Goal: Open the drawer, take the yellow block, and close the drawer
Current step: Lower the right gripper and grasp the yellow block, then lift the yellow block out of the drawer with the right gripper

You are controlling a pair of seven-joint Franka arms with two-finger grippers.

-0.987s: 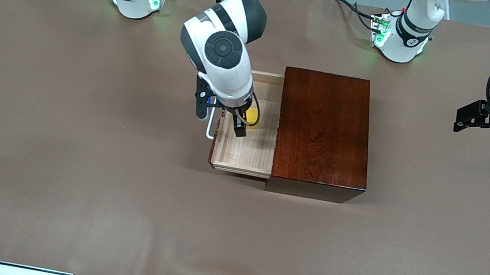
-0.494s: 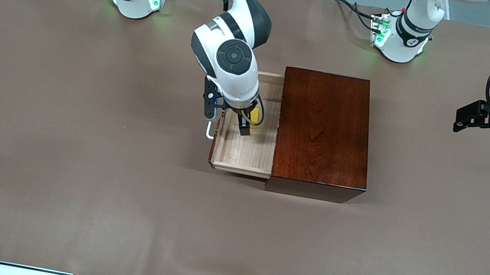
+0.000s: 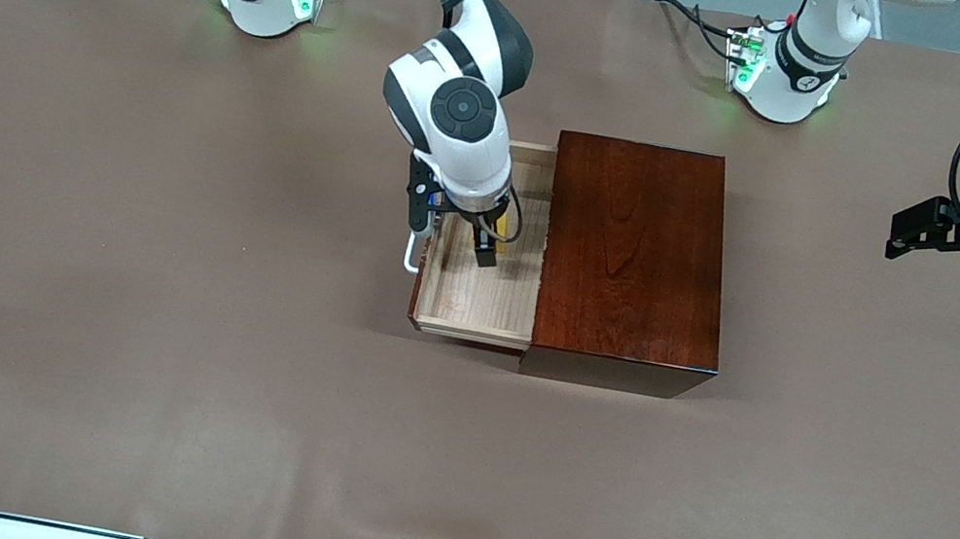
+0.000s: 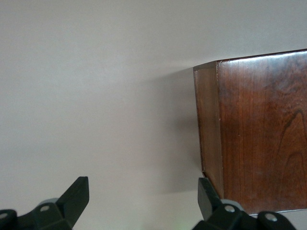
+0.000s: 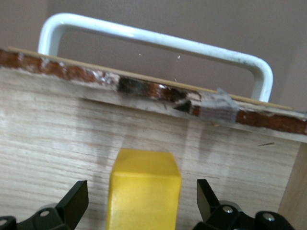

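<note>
The drawer stands pulled out of the dark reddish-brown box toward the right arm's end of the table, its white loop handle on the front. Inside lies the yellow block, mostly hidden under the right arm in the front view. My right gripper is down in the drawer and open. In the right wrist view its fingertips flank the yellow block with gaps on both sides, the handle ahead. My left gripper waits open in the air at the left arm's end.
In the left wrist view the left gripper faces the box's end over bare brown table cover. The drawer's pale walls close in around the right gripper. Both arm bases stand along the table's top edge.
The right gripper has shifted across the open drawer toward the box and come over the yellow block, which now shows less in the front view. The left arm barely moved.
</note>
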